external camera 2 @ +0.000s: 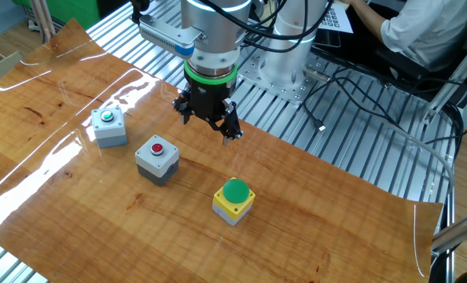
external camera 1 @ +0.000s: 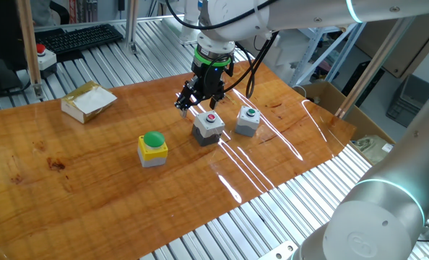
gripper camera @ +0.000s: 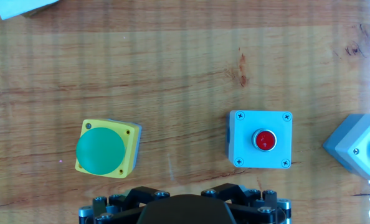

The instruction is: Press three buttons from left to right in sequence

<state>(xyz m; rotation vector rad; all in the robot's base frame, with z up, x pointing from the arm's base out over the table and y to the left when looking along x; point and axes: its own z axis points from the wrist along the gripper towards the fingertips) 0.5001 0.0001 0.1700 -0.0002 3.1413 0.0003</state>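
Buttons, 3 of them, sit in a loose row on the wooden table [external camera 1: 92, 166], all apart from each other and all below the gripper [external camera 1: 194, 103], which hangs in the air over the far side of the row and touches none of them. In the hand view the yellow-topped unit [gripper camera: 106, 148] and the grey unit with the red button [gripper camera: 260, 139] lie side by side ahead of the hand, with the grey unit with the green button [gripper camera: 359, 148] cut off at the right edge.

From one fixed view, the yellow box [external camera 1: 152, 149] carries a big green dome. The middle grey box [external camera 1: 208, 127] has a small red button in its lid, and the last grey box [external camera 1: 248, 120] a small green one. Screws show at the corners of the red-button lid in the hand view.

The arm [external camera 2: 210, 31] comes down roughly upright, a green ring above the black hand, the fingers pointing at the table. The other fixed view shows the hand [external camera 2: 208, 115] behind the gap between the red-button box [external camera 2: 156, 159] and the yellow one [external camera 2: 233, 200]. The fingers are spread.

An open cardboard box [external camera 1: 89, 101] rests at the table's far left.
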